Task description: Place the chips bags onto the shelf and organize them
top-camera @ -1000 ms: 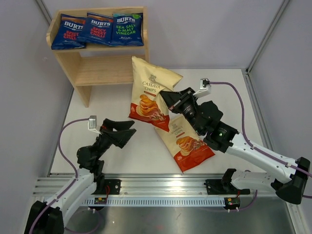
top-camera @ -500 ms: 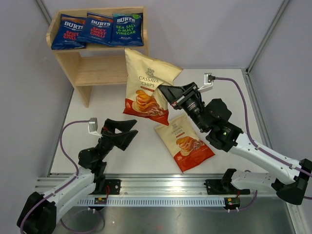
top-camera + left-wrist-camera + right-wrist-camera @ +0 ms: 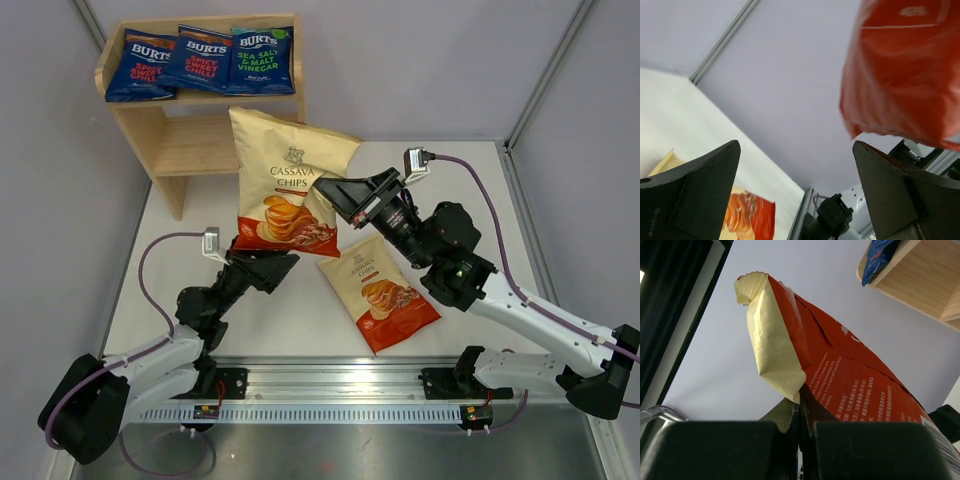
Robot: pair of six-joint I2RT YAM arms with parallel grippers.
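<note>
While clamped in the right tool (image 3: 333, 190), the cream, red-bottomed chips bag (image 3: 280, 185) hangs upright just beside the right end of the light wooden 2-tier shelf (image 3: 200, 148). The left tool (image 3: 278, 266) gapes empty beneath the bag.

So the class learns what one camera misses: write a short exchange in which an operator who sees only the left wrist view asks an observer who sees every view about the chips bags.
Operator: What holds the orange-bottomed bag hanging overhead?
Observer: The right tool, shut on the bag's edge and keeping it off the table.
Operator: Is anything on the shelf?
Observer: Three blue BURTS bags lie side by side on its top tier.
</note>
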